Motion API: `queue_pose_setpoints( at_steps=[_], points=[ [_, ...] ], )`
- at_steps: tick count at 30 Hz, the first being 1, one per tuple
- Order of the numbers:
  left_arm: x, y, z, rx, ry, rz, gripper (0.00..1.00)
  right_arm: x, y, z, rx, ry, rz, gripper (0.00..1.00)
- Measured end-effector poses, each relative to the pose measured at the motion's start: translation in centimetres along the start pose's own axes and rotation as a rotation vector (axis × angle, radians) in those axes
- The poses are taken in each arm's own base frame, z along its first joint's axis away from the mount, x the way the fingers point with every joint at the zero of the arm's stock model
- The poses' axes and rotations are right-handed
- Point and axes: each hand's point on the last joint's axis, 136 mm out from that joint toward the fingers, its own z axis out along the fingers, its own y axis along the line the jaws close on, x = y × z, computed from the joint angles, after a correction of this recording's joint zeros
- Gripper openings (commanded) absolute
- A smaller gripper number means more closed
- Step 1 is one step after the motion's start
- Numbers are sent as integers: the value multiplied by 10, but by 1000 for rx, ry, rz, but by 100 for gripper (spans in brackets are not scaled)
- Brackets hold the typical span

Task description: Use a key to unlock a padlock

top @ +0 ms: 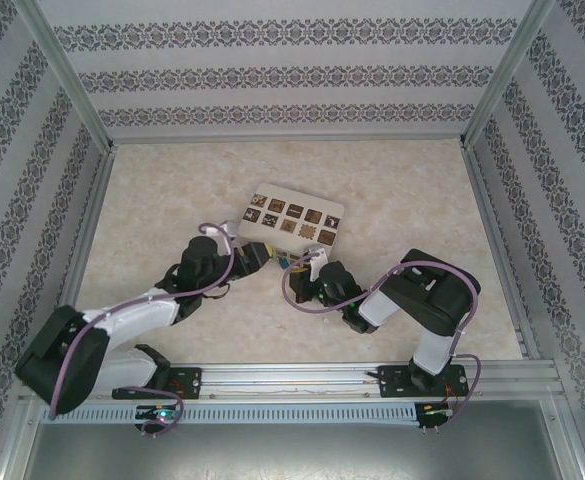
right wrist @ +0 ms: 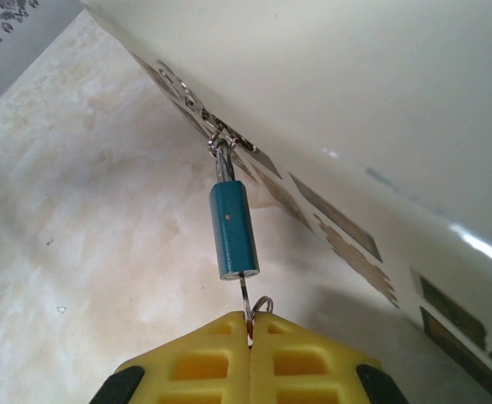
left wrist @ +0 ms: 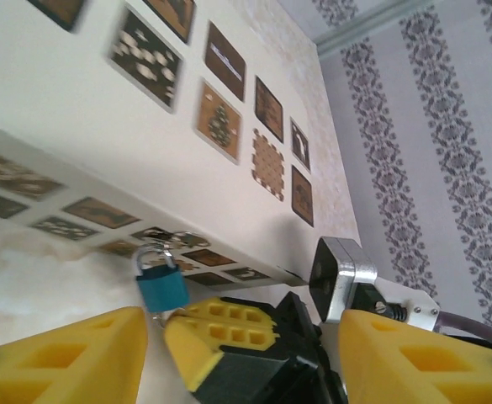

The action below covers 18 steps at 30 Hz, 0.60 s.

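So, padlock (right wrist: 233, 229): teal, hanging by its shackle from a clasp (right wrist: 220, 139) on the side of the box (right wrist: 372, 93).
key (right wrist: 244, 296): thin shaft pushed into the padlock's bottom end.
right gripper (right wrist: 251, 326): jaws pressed together, pinching the key.
left gripper (left wrist: 241, 328): jaws wide apart, holding nothing, above and to the left of the right gripper's yellow fingers (left wrist: 220, 332) and the padlock.

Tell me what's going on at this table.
The right gripper is shut on a tiny thin silvery key, which is pushed into the bottom of a small teal-blue padlock. The padlock is hooked by its shackle through the latch of a cream box with brown picture tiles. The left gripper stands open beside them, holding nothing.
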Motion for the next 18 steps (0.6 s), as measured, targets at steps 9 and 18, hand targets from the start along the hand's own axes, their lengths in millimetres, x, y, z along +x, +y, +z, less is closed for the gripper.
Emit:
queue_pose_setpoints(
  at_steps=[9,18],
  points=[
    [-11,13,-29,-30,-94,-13,64,-2,8,-1,-36,3,137,0],
    [6,40,-27,-91,-59,-99,61,-9,22,-1,-101,-8,291,0]
  ],
)
